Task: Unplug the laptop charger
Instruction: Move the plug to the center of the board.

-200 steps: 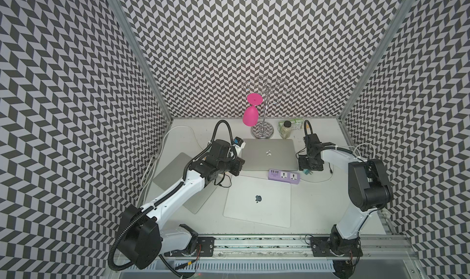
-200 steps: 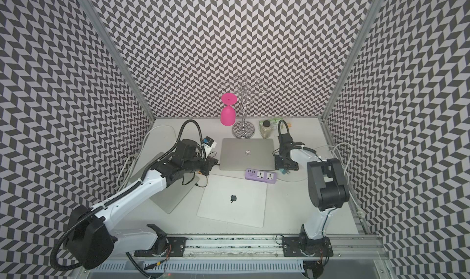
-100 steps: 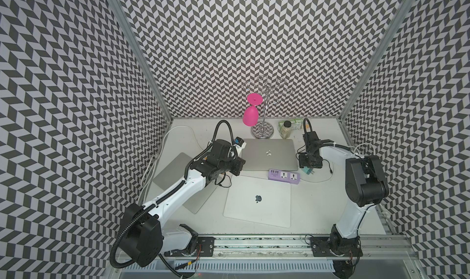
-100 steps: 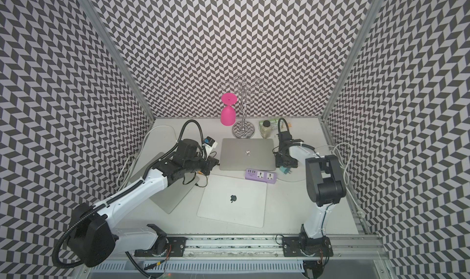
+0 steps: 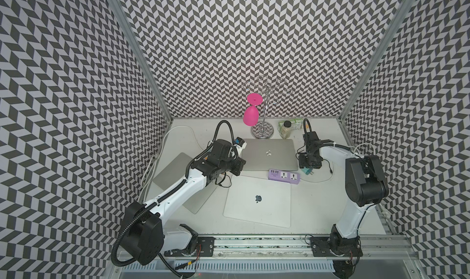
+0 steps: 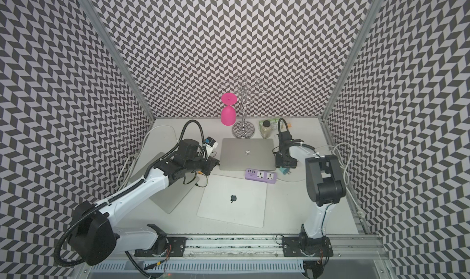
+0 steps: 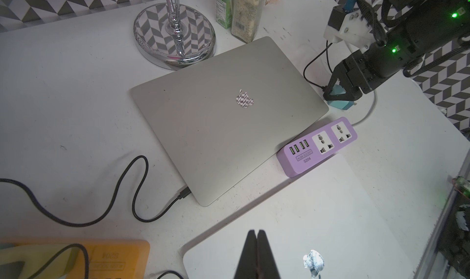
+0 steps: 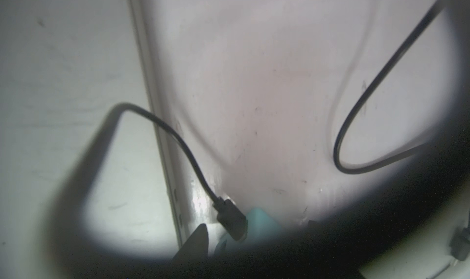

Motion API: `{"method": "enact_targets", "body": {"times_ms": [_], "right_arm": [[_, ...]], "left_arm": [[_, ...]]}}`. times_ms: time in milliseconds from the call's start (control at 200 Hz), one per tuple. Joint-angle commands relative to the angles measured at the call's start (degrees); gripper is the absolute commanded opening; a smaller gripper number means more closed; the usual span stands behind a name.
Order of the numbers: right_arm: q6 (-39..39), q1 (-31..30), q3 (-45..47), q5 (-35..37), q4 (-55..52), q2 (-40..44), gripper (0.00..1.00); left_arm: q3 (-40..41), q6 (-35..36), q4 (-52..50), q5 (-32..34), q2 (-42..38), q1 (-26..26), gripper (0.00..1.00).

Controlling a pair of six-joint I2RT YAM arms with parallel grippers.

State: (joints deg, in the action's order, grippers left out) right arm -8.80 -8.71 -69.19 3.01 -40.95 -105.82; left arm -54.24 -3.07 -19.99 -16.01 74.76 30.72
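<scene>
I find the right gripper [image 5: 308, 164] lowered directly over a teal charger plug [image 5: 308, 172]. The plug sits on the table [image 5: 318, 206], just beside the right end of the purple power strip [image 5: 284, 176]. Jaw spacing is not discernible from here. The left gripper [image 5: 237, 166] is at the left edge of the closed grey laptop [image 5: 269, 154]. A white laptop [image 5: 258, 201] lies nearest the rail, just beside the strip.

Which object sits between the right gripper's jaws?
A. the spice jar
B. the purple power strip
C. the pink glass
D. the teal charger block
D: the left wrist view shows the right gripper straddling the teal charger block beside the silver laptop.
</scene>
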Motion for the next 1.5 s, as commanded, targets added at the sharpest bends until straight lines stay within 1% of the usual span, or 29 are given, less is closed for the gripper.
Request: {"method": "enact_targets", "body": {"times_ms": [0,396,501,661,811,1011,1111,1151,1212,1267,1347,1497], "right_arm": [[0.42,0.19,0.59,-2.5,-0.82,2.02,0.6],[0.02,-1.4,2.04,0.81,-2.09,2.99,0.59],[0.09,-1.64,2.3,0.73,-2.02,3.17,0.59],[-0.95,-1.71,2.81,2.11,-2.21,2.99,0.51],[-2.75,-0.1,3.31,3.45,-1.57,2.64,0.48],[-4.22,3.95,3.15,3.16,0.08,1.93,0.43],[-4.56,4.53,2.51,2.78,0.23,2.54,0.42],[-4.5,4.53,2.48,2.45,0.26,2.85,0.44],[-4.56,4.57,2.63,2.02,0.31,3.31,0.55],[-4.71,4.5,2.91,1.46,0.47,4.06,0.6],[-4.91,4.53,2.59,0.95,0.13,5.28,0.64],[-4.91,4.5,0.26,1.21,-2.28,7.77,0.66]], "left_arm": [[-2.1,0.17,1.18,-1.02,0.13,-0.22,0.0],[-2.58,-0.09,1.18,-1.01,0.15,0.57,0.0],[-2.54,-0.09,1.17,-0.96,0.03,0.66,0.0],[-2.45,-0.09,1.0,-0.78,-0.23,0.74,0.0],[-2.61,-0.09,0.92,-0.67,-0.32,0.74,0.0],[-3.07,-0.18,1.0,-0.8,0.12,0.92,0.0],[-3.15,-0.09,0.93,-0.78,0.21,1.01,0.0],[-3.15,0.04,0.87,-0.69,0.12,1.01,0.0],[-3.16,0.1,0.74,-0.52,0.03,1.01,0.0],[-2.98,0.17,0.74,-0.38,-0.05,1.01,0.0],[-2.89,0.02,0.67,-0.29,-0.08,1.01,0.0],[-3.31,-0.18,0.56,-0.09,-0.37,1.01,0.0]]}}
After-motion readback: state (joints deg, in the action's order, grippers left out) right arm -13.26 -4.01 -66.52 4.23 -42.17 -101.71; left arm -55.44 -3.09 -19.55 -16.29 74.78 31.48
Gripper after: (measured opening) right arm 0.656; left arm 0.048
